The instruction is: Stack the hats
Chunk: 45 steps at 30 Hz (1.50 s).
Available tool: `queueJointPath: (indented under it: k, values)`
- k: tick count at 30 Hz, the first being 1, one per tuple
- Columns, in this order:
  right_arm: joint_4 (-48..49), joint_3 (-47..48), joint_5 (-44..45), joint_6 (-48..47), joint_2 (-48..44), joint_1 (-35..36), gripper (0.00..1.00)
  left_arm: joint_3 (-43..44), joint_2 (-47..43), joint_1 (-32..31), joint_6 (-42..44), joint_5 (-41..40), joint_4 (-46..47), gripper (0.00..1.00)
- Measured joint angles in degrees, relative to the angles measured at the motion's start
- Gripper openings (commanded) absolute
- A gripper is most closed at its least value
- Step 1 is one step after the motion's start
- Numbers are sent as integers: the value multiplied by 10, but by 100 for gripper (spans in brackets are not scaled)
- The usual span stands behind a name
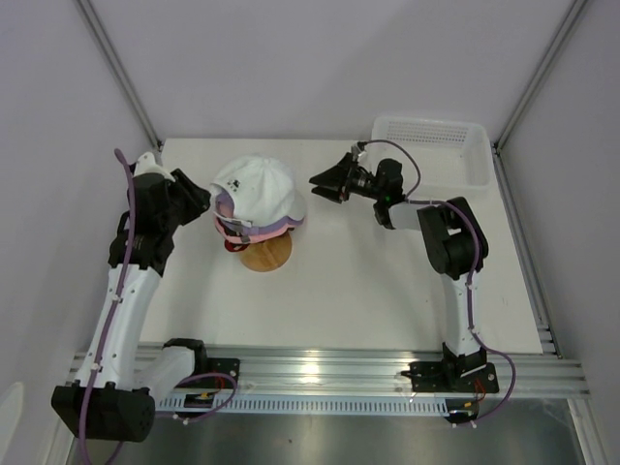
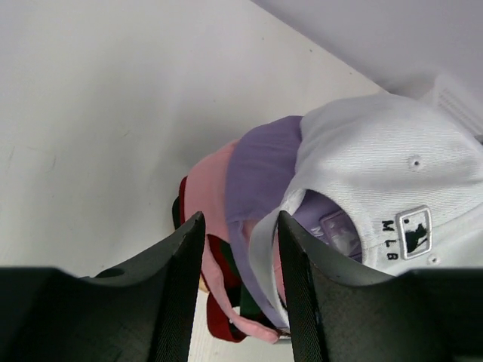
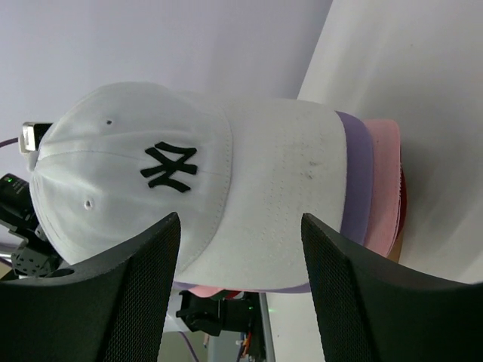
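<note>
The left end effector (image 2: 240, 220) has its jaws parted and holds nothing. It hangs just left of the stack, framing the back rims of the pink cap (image 2: 207, 188) and lavender cap (image 2: 264, 162). The right end effector (image 3: 240, 222) is wide open, also empty, just right of the white cap (image 3: 249, 188) on top. The caps sit nested on a wooden stand (image 1: 266, 254), left of centre on the counter (image 1: 387, 291). They look light and floppy. I'd grip a brim or back rim, since a pinched crown would likely crumple.
</note>
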Motion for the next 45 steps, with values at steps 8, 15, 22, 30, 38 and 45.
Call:
queueJointPath:
  k: [8,15,22,30,38,45]
  values:
    - [-110,60,10,-75,0,14,68,26,85,1,43,82,30,41]
    - [-153,88,15,-101,0,26,68,56,124,-8,76,85,20,26]
    - [-194,105,23,-130,0,32,67,90,122,-52,91,-39,-24,1]
    - [-265,108,47,-174,0,33,66,86,56,-56,91,-97,-77,1]
    - [-280,133,56,-184,16,45,65,55,78,-59,91,-95,-97,1]
    - [-275,134,67,-172,40,49,65,-44,86,-70,53,-85,-75,1]
